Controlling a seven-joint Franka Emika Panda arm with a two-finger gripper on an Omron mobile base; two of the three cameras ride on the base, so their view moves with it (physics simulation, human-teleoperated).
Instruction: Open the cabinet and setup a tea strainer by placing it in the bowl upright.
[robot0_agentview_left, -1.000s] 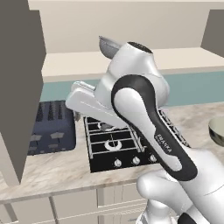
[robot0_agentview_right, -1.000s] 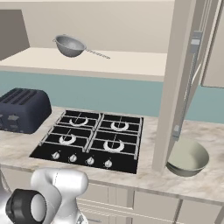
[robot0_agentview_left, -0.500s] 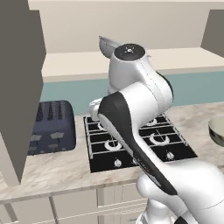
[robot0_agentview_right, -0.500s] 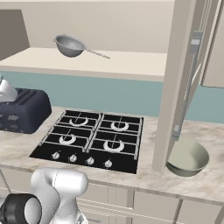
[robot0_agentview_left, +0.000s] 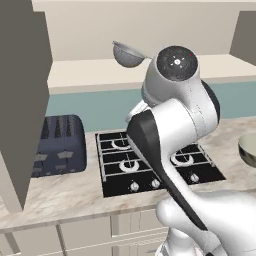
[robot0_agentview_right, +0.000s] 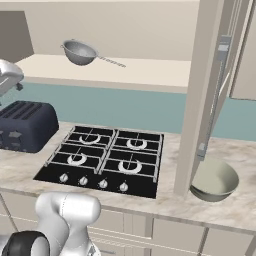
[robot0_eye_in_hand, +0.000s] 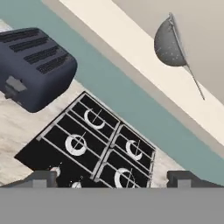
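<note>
The claw (robot0_eye_in_hand: 112, 177) stands wide open, holding and touching nothing, above the hob (robot0_eye_in_hand: 92, 151) on the bench (robot0_eye_in_hand: 22, 129). No writing is legible anywhere.

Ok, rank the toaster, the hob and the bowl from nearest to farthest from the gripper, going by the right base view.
1. Toaster: far left, just below the open gripper.
2. Hob: in the middle.
3. Bowl: far right.
</note>
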